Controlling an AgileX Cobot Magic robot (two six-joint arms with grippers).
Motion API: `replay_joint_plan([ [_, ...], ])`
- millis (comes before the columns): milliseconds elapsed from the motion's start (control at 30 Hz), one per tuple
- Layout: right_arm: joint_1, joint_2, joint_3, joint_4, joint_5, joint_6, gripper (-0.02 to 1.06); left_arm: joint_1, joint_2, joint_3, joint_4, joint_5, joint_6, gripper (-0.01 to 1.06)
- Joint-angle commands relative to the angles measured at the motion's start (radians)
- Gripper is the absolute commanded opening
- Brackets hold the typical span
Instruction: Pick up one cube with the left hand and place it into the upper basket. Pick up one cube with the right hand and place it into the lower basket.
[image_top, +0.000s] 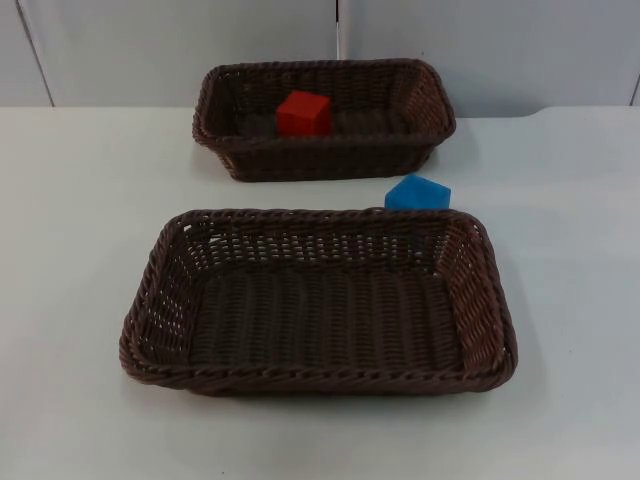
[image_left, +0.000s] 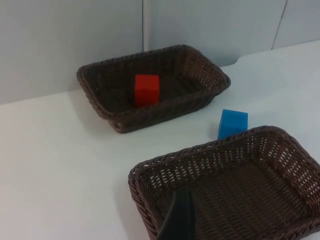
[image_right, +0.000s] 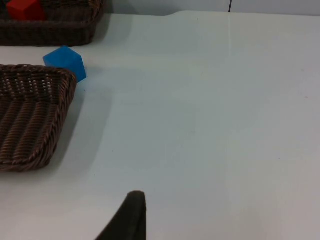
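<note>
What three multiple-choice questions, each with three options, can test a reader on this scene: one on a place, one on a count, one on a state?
1. Where is the blue cube?
A. in the lower basket
B. on the table, behind the lower basket's far right corner
C. on top of the red cube

2. How many cubes are there?
A. one
B. two
C. four

3. What does the lower basket hold?
A. nothing
B. the red cube
C. both cubes

Answers:
1. B: the blue cube stands on the white table, outside the rim, between the two baskets.
2. B: there are one red cube and one blue.
3. A: its woven floor is bare; the red cube sits in the upper basket.
</note>
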Motion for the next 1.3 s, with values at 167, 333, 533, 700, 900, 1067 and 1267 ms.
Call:
replay_joint_plan([
  [167,-0.002,-0.004,0.002,-0.005,-0.007,-0.001,1.05,0.000,-0.006,0.003,0.006,0.001,-0.006,0.72],
  [333,-0.002,-0.004,0.002,-0.005,-0.007,-0.001,1.05,0.000,-0.006,0.003,0.006,0.001,-0.006,0.72],
  [533,-0.002,-0.004,0.002,-0.005,-0.007,0.004,1.05,0.000,-0.006,0.003,0.006,0.004,-0.006,0.72],
  [700,-0.002,-0.004,-0.003,0.005,0.002,0.057,1.05,0.000,-0.006,0.003,0.006,0.005,-0.006,0.72],
  [900,-0.002,0.156,-0.076,0.046,0.024,0.084,1.05,0.000,-0.006,0.003,0.003,0.007,-0.006,0.72],
  [1067,-0.002,0.446,-0.202,0.085,0.016,0.114,1.05,0.000,-0.006,0.003,0.000,0.007,-0.006,0.72],
  [1267,-0.002,0.698,-0.287,0.098,-0.021,0.114,1.05,0.000,-0.006,0.003,0.000,0.007,-0.006,0.72],
])
